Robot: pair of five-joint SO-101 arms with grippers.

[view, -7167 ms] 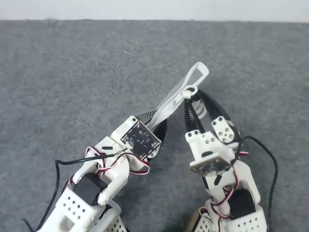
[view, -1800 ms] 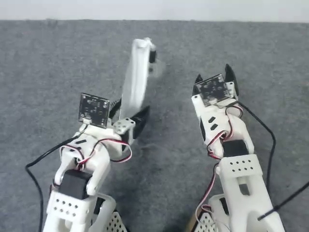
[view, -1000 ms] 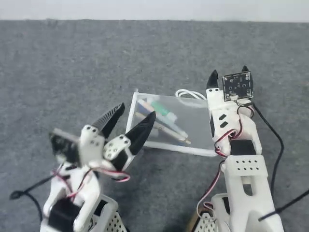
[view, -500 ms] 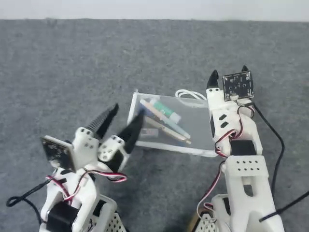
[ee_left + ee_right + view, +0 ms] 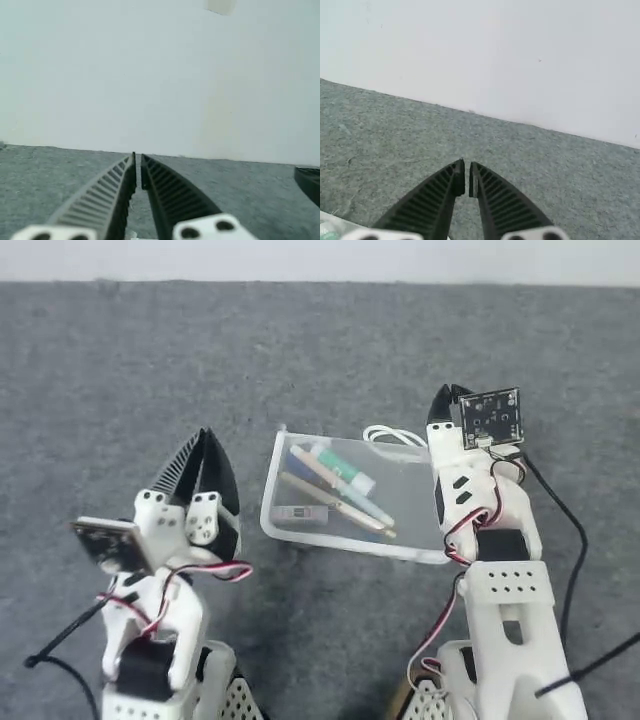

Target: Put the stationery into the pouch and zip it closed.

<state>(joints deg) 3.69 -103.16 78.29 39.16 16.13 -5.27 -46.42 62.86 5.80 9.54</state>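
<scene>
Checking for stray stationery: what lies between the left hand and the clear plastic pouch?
Only bare grey felt mat separates the left hand from the clear plastic pouch; the high view shows this.

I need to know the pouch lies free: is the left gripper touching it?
Apart. The high view shows a strip of bare grey mat between the shut left gripper and the pouch.
</scene>
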